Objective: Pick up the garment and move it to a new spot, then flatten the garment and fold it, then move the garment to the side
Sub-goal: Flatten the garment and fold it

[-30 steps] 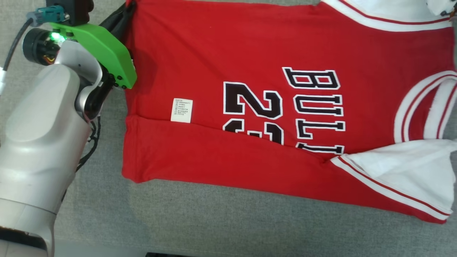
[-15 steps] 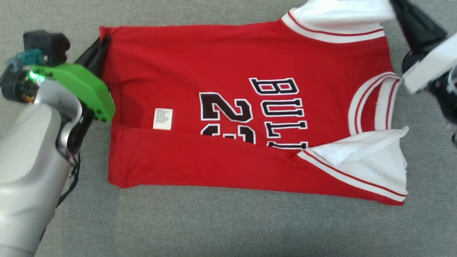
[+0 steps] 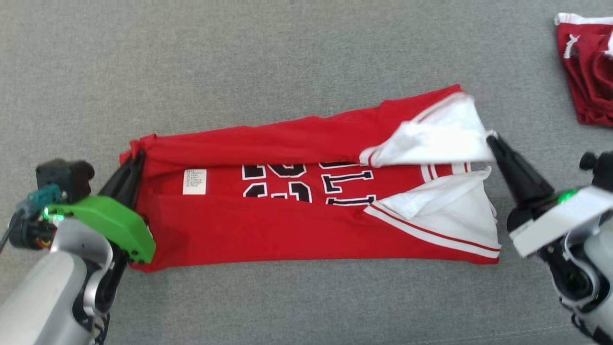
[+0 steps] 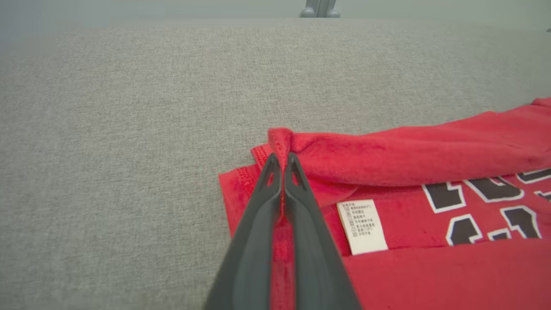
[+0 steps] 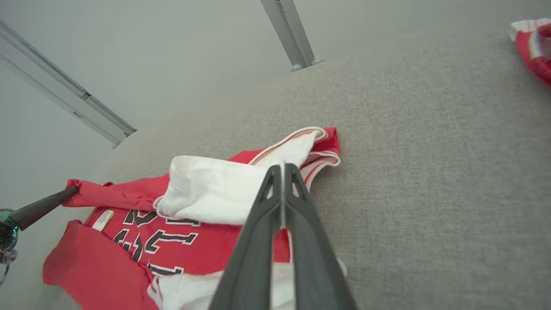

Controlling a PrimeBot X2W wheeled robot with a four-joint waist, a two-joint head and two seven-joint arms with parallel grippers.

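Folded over since a second ago, the far long edge of the red Bulls jersey (image 3: pixel 268 230) is now lying across the tops of its black lettering, where earlier those tops were showing flat. The head camera has also pulled back, so more of the surface is coming into the picture.

The grey woven surface (image 3: pixel 287 57) is stretching wide and flat under everything. In the right wrist view a pale wall is rising behind it, with a metal post (image 5: pixel 292 38) standing at its far edge and a slanted rail (image 5: pixel 64 94) running down at the left.

The jersey is lying lengthwise across the middle of that surface. Its near strip is folded up over the lower half of the numbers, and a white care label (image 3: pixel 194 181) is showing in the narrow band left open.

The left gripper (image 3: pixel 138 158) is pinching the red hem corner at the jersey's left end, fingers pressed together on the cloth. The right gripper (image 3: pixel 489 140) is clamping the white shoulder flap (image 3: pixel 440 136) at the other end, its jaws closed with no gap. Between the two grips the turned edge is running as a soft roll.

A second red garment (image 3: pixel 586 72) with white trim is sitting crumpled at the far right, well apart from the jersey.
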